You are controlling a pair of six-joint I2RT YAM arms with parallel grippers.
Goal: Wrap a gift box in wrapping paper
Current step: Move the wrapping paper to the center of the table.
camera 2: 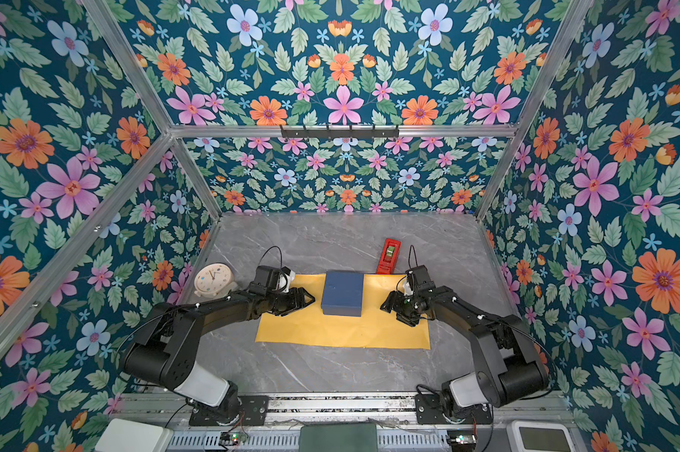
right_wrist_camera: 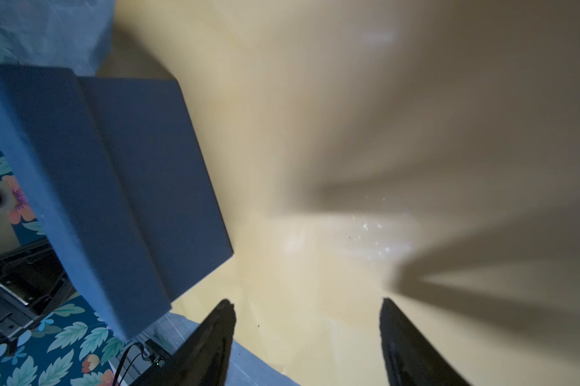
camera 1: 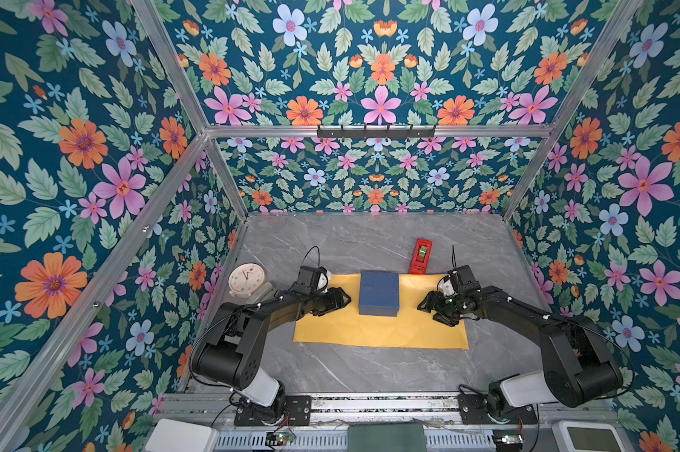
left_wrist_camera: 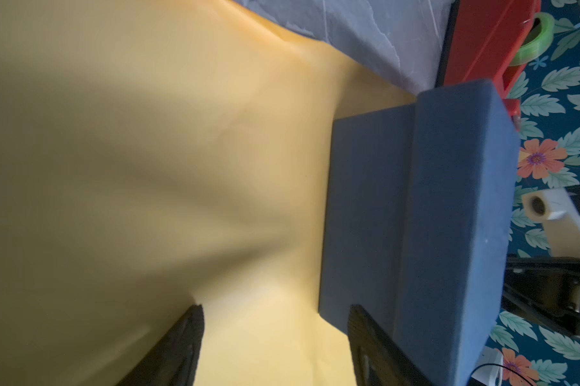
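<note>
While the wrapping paper (camera 1: 373,332) lies flat in front, my left gripper (camera 1: 341,298) and right gripper (camera 1: 424,305) hang wide apart and empty on either side of the gift box (camera 1: 378,293), which sits on the paper's far half. I think I should pinch the paper low, both sides evenly. A red tape dispenser (camera 1: 421,256) lies just behind.

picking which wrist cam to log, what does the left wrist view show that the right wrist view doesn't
Only the left wrist view: the red tape dispenser with its green roll, and the right arm beyond the box.
Only the right wrist view: the left arm beyond the box.
Both: the blue box lying on the yellow paper, a bit of grey table, and the arm's own claw, left claw and right claw, each open with nothing between its fingers.
</note>
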